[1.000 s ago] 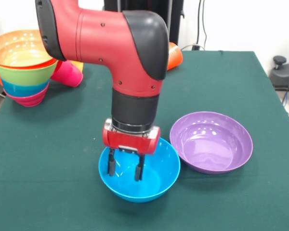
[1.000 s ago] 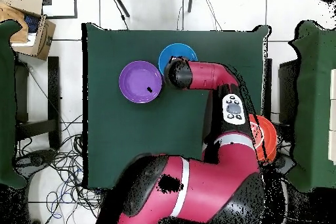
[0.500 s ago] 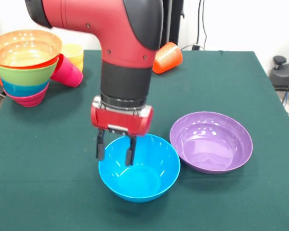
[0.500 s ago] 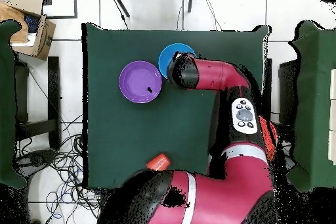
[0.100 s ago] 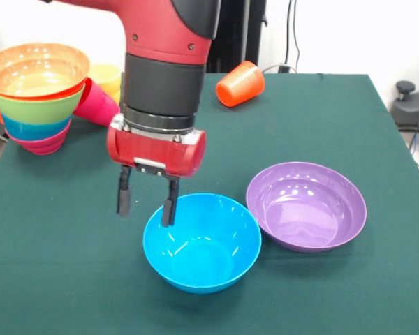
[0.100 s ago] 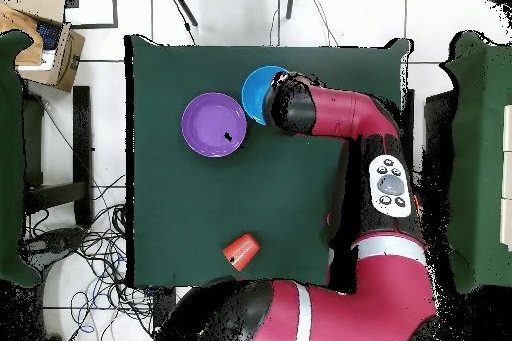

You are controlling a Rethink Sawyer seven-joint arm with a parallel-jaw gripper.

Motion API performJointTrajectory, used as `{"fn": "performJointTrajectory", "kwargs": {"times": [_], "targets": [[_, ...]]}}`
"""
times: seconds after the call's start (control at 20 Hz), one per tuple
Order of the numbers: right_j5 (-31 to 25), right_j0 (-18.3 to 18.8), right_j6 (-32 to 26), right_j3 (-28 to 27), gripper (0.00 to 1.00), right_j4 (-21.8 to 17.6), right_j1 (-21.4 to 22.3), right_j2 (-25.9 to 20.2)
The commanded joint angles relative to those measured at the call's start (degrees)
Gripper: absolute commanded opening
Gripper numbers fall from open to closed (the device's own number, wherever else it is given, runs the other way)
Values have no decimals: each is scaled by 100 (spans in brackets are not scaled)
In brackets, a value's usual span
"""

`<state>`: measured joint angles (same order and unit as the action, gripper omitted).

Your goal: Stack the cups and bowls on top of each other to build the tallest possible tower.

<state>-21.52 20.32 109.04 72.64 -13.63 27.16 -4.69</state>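
Gripper hangs spread and empty over the blue bowl's left rim, both fingers well above the bowl. Bowl sits lower centre; the tower stands well apart, upper left of frame.

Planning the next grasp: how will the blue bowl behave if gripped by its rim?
The blue bowl looks glossy, so the open hand could slip on it. It seems thin, rigid plastic, probably light. Gripped at one side, it may tilt rather than lift level.
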Motion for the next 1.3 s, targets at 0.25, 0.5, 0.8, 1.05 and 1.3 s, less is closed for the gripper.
{"fn": "performJointTrajectory", "kwargs": {"times": [0.25,0.5,0.8,1.05,1.3], "targets": [[-76,198,-161,647,100,-222,-111,-589],[173,262,-221,646,100,-379,-240,-608],[351,318,-278,680,100,-564,-315,-636],[464,296,-232,577,100,-656,-427,-602],[535,262,-166,434,100,-673,-546,-587]]}}
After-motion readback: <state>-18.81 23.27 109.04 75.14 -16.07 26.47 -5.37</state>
